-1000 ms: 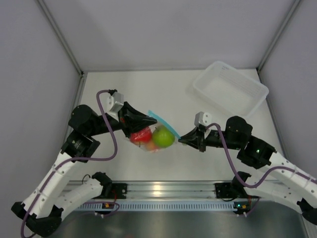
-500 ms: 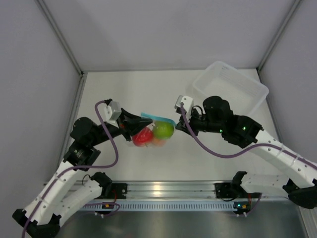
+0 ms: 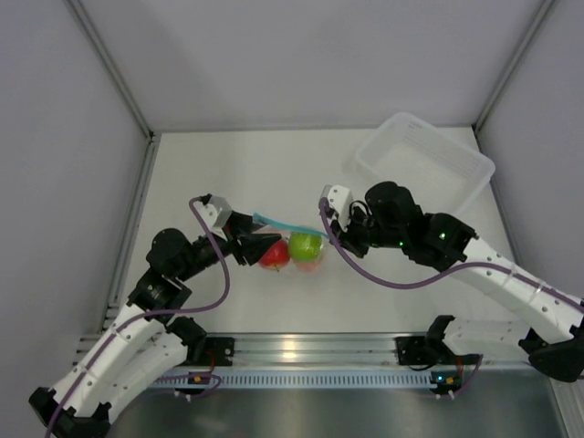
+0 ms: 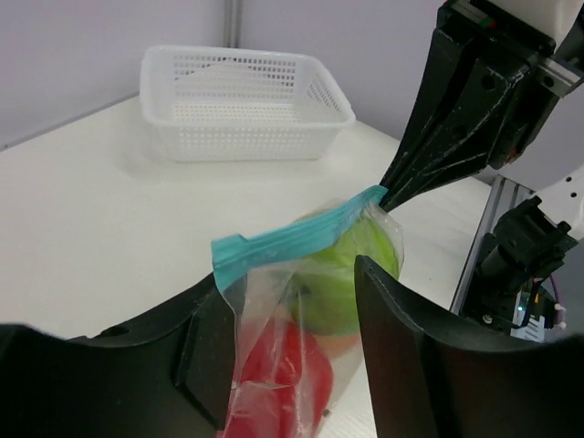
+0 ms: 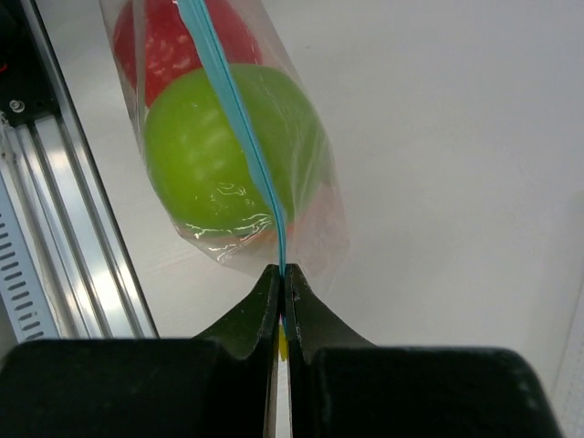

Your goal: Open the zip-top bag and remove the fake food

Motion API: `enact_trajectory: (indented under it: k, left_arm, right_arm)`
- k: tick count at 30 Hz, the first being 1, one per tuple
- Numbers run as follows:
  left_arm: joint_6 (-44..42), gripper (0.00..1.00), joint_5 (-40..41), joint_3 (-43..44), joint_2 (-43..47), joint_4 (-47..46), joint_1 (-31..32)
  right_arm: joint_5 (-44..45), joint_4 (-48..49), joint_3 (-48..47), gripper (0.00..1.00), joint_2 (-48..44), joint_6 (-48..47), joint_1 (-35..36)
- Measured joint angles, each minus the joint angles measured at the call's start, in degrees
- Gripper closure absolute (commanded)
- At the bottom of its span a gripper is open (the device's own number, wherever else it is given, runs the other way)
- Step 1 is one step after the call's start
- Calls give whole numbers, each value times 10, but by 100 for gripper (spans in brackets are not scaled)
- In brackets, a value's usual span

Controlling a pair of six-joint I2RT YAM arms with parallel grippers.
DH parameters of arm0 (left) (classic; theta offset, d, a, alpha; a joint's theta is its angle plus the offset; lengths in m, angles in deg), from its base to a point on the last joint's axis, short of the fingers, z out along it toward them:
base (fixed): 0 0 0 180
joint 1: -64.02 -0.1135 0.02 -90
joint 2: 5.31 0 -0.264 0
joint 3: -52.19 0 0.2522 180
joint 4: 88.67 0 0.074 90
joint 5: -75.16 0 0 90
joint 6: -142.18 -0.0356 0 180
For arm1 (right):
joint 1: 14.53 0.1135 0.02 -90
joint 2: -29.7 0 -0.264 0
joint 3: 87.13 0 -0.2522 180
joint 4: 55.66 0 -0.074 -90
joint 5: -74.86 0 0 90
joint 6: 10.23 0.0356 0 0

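Zip-top bag (image 3: 294, 239) between our two grippers.
Right gripper (image 5: 281, 274) pinches the bag's teal strip (image 5: 228, 109); left gripper (image 4: 292, 285) straddles the bag, squeeze unclear; fake food (image 3: 306, 245) inside.

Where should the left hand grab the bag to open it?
Probably one lip of the zip strip at its free corner, from the left side: it stands up flat over the fruit, and the right gripper pinches the other end.

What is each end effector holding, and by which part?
The right end effector pinches one end of the teal zip strip on the small clear plastic zip-top bag. The left end effector flanks the opposite end; its grip is unclear.
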Motion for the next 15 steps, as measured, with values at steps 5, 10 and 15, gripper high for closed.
enact_trajectory:
  k: [5,10,15]
  left_arm:
    - [14,16,52,-32,53,5,0]
    - [30,2,126,-53,91,-2,0]
    - [41,2,57,-94,73,-63,0]
  right_arm:
    - [5,22,37,100,23,15,5]
    - [23,27,63,100,49,29,13]
    - [43,28,62,100,85,41,18]
